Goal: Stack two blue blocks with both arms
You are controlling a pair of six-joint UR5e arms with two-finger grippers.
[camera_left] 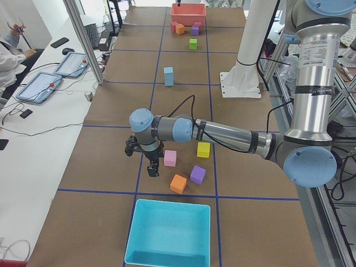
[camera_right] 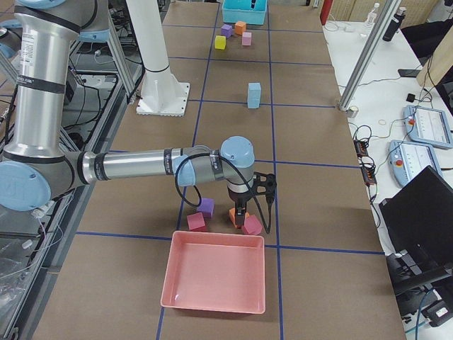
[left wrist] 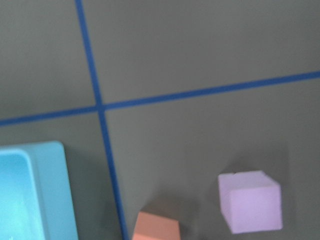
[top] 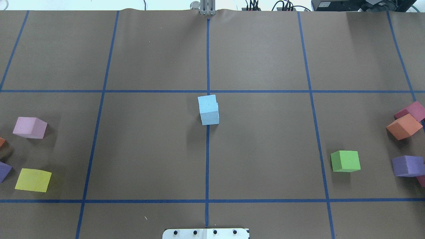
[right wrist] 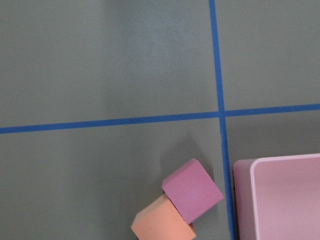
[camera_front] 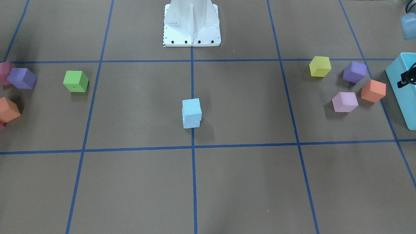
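Note:
The two pale blue blocks stand stacked at the table's centre on the middle tape line, the upper one (camera_front: 191, 107) slightly offset on the lower one (camera_front: 191, 123). The stack also shows in the overhead view (top: 208, 109) and both side views (camera_left: 168, 76) (camera_right: 253, 94). Nothing touches it. My left gripper (camera_left: 151, 167) hangs far from it, near the pink cube (camera_left: 170, 158) by the turquoise bin (camera_left: 167, 231). My right gripper (camera_right: 239, 209) hangs over the cubes by the pink bin (camera_right: 212, 276). Both grippers are open. No fingers show in the wrist views.
On my left side lie yellow (top: 33, 180), pink (top: 29, 127), purple and orange cubes (camera_front: 373, 91). On my right side lie green (top: 345, 161), orange (top: 403, 126), purple (top: 406, 165) and magenta cubes. The robot's white base (camera_front: 191, 22) stands at the table's near edge.

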